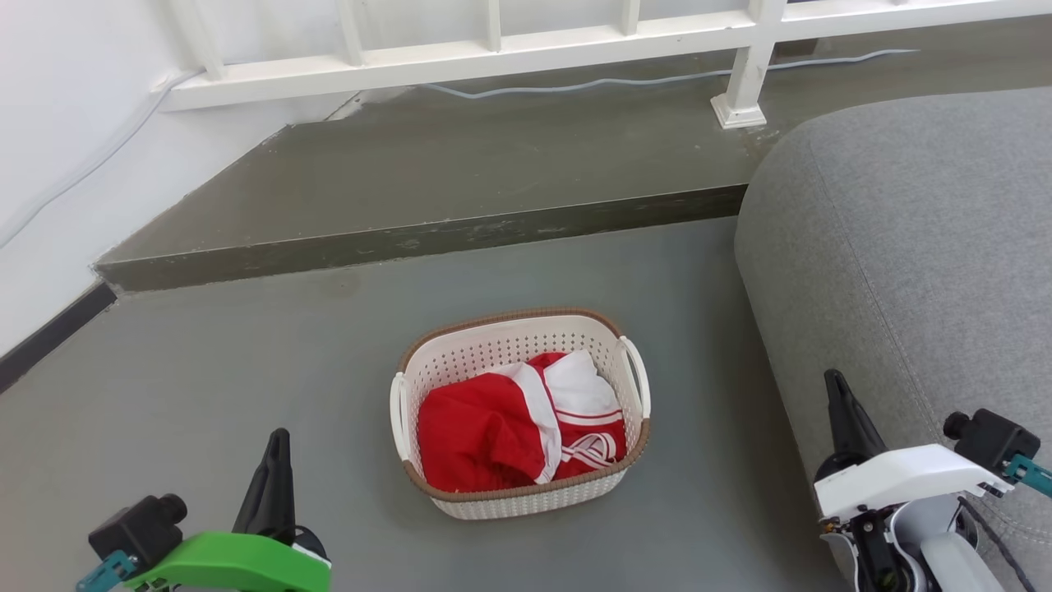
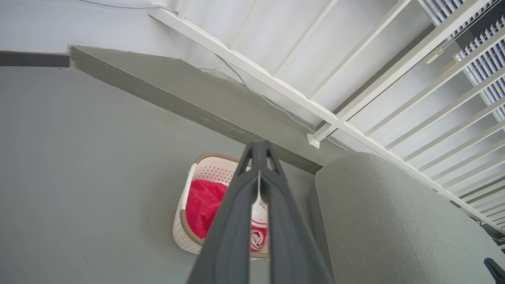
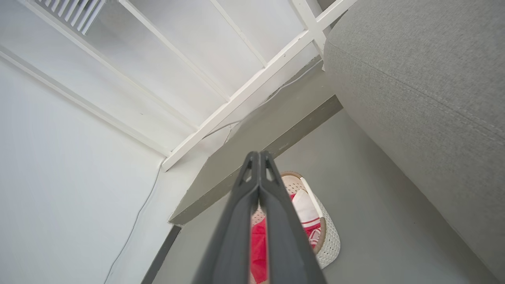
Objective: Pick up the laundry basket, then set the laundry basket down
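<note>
The laundry basket (image 1: 460, 362), cream-white and perforated with a brown rim and white side handles, stands on the grey floor in the middle of the head view, holding red and white clothes (image 1: 518, 423). My left gripper (image 1: 278, 444) is at the lower left, well apart from the basket, shut with nothing in it. At the lower right, beside the sofa, my right gripper (image 1: 837, 386) is also shut and empty. The left wrist view shows the basket (image 2: 185, 232) behind the closed fingers (image 2: 258, 146). In the right wrist view the basket (image 3: 329, 240) lies past the closed fingers (image 3: 258, 154).
A grey sofa (image 1: 912, 247) fills the right side, close to the basket. A raised step (image 1: 427, 238) crosses the floor behind the basket, with a white railing (image 1: 493, 49) and a cable (image 1: 625, 80) beyond it. A white wall (image 1: 57, 164) stands at the left.
</note>
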Tool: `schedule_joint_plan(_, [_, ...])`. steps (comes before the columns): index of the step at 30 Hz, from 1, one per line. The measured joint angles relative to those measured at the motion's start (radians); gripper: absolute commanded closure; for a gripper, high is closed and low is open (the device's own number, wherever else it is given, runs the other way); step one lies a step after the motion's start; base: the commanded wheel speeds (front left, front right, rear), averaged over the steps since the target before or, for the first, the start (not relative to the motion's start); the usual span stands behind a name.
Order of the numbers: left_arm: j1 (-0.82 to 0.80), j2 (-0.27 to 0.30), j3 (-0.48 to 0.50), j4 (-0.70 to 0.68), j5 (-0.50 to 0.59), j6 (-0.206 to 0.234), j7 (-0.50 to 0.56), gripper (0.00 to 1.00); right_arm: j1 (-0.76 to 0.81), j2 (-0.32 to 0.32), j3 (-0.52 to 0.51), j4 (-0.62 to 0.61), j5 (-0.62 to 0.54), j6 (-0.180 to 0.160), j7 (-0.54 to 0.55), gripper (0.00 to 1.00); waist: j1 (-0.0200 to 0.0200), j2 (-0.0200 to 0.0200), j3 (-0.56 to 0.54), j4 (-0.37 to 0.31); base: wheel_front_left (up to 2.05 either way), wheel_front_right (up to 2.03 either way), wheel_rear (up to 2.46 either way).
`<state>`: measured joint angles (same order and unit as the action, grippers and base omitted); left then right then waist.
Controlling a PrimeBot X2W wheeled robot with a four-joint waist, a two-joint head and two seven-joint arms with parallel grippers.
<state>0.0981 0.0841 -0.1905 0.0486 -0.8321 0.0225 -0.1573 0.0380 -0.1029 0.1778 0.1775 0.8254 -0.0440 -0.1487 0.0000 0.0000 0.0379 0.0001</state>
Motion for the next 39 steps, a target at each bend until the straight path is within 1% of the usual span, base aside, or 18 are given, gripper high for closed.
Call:
schedule_joint_plan(7, [-0.010,0.005,0.018,0.016,-0.097,-0.013,0.024,1.00,-0.011,-0.001,-0.022,0.004,0.095,0.017,0.017,1.00,0.0000,0.0000,-0.003,0.000,0.00,0.00,0.00])
schedule_joint_plan(11, [-0.016,0.006,0.025,0.025,-0.134,-0.014,0.033,1.00,-0.013,-0.002,-0.032,0.007,0.131,0.020,0.027,1.00,0.0000,0.0000,-0.005,0.000,0.00,0.00,0.00])
schedule_joint_plan(16, [-0.027,0.008,0.033,0.040,-0.200,-0.024,0.043,1.00,-0.016,-0.002,-0.046,0.012,0.197,0.035,0.041,1.00,0.0000,0.0000,-0.007,0.000,0.00,0.00,0.00])
schedule_joint_plan(19, [-0.033,0.011,0.041,0.045,-0.236,-0.032,0.052,1.00,-0.020,-0.002,-0.055,0.016,0.236,0.036,0.046,1.00,0.0000,0.0000,-0.009,0.000,0.00,0.00,0.00])
schedule_joint_plan(28, [-0.049,0.016,0.060,0.073,-0.354,-0.043,0.075,1.00,-0.031,-0.003,-0.083,0.025,0.353,0.058,0.072,1.00,0.0000,0.0000,-0.014,0.000,0.00,0.00,0.00])
schedule_joint_plan(39, [-0.069,0.020,0.086,0.104,-0.494,-0.069,0.101,1.00,-0.042,-0.003,-0.116,0.037,0.492,0.087,0.098,1.00,0.0000,0.0000,-0.019,0.000,0.00,0.00,0.00])
